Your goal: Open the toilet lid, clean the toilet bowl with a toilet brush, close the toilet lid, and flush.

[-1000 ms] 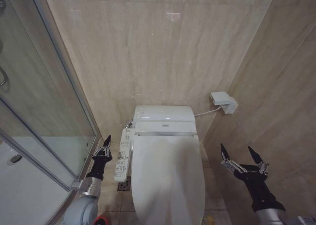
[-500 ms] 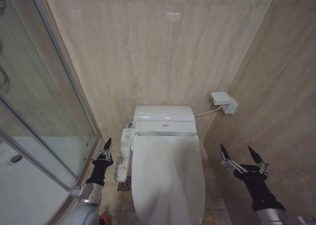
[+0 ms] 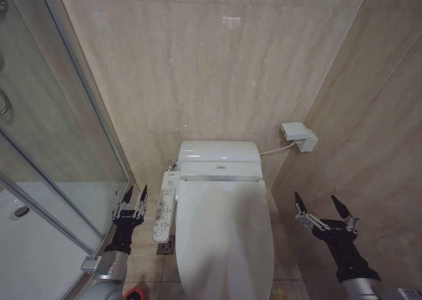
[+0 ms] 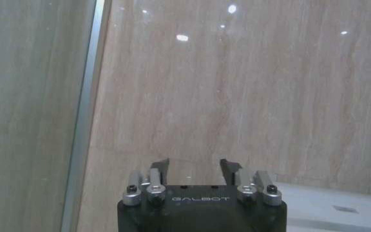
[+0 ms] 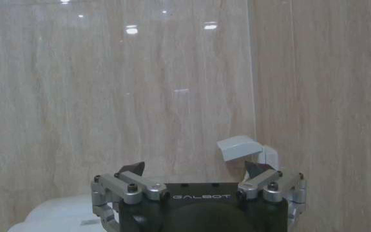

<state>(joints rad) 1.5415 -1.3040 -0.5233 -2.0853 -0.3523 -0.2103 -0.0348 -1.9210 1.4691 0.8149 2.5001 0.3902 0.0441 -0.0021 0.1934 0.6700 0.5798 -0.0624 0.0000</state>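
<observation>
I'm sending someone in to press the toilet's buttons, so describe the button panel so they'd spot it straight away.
Find the white floor-standing toilet against the beige marble back wall. The glossy white oval toilet lid lies shut on it. Along the side facing the glass shower screen runs the long narrow white button panel, the one part covered in small buttons.

Beige marble walls (image 3: 217,62), apparently glass shower partition (image 3: 46,148).

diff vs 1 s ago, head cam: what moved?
The left gripper drifted away from the button panel toward the shower glass and its fingers spread from nearly shut to open; it holds nothing. The right gripper stayed open beside the toilet, and the toilet lid stayed down.
</observation>
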